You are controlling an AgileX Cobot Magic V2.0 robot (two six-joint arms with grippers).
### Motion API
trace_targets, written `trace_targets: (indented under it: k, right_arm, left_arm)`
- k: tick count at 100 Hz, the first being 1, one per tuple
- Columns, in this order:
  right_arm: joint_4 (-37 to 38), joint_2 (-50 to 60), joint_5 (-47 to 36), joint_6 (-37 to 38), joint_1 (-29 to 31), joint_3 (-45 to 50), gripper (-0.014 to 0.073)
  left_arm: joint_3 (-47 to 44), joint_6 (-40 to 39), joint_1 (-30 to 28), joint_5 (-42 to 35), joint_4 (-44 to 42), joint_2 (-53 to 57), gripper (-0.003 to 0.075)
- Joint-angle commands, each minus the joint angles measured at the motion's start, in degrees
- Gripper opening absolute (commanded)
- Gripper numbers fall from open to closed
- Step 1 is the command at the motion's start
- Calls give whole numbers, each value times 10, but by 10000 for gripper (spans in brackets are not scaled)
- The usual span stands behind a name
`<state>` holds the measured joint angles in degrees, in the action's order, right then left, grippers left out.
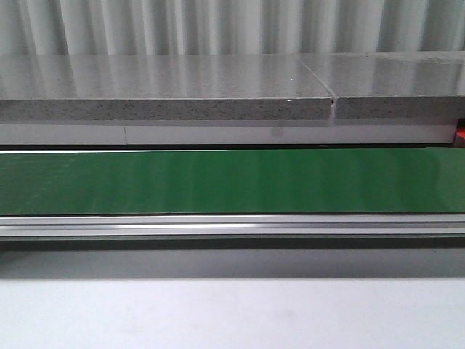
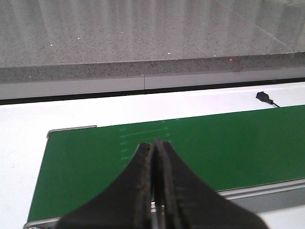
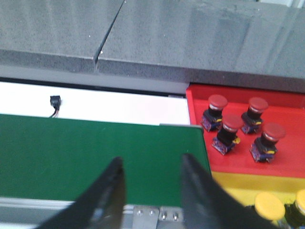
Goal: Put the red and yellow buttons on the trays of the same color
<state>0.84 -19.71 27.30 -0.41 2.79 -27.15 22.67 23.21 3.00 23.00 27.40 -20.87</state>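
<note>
In the right wrist view, several red buttons (image 3: 232,122) stand upright in the red tray (image 3: 290,164). Two yellow buttons (image 3: 269,206) sit in the yellow tray (image 3: 238,183) beside it. My right gripper (image 3: 151,164) is open and empty above the end of the green conveyor belt (image 3: 86,152), beside the trays. In the left wrist view my left gripper (image 2: 154,145) is shut and empty above the other end of the belt (image 2: 228,143). No button lies on the belt in any view. Neither gripper shows in the front view.
The green belt (image 1: 232,182) spans the front view, with an aluminium rail (image 1: 232,225) in front and a grey stone ledge (image 1: 167,102) behind. A small black sensor with a cable (image 2: 263,97) sits on the white strip behind the belt; it also shows in the right wrist view (image 3: 55,102).
</note>
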Motion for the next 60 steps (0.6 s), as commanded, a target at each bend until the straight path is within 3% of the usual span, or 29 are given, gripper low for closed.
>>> trace_targets:
  k: [1,10,60]
  right_arm:
    - [5,9,-21,-4,1,-12,87]
    - [5,9,-21,-4,1,-12,-73]
    - [5,9,-20,-4,1,-12,-67]
  left_arm:
    - [16,-1,6,-41,12,-2,-20]
    - [16,-1,6,-41,12,-2,-20]
    - [16,-1,6,-41,12,-2,-20]
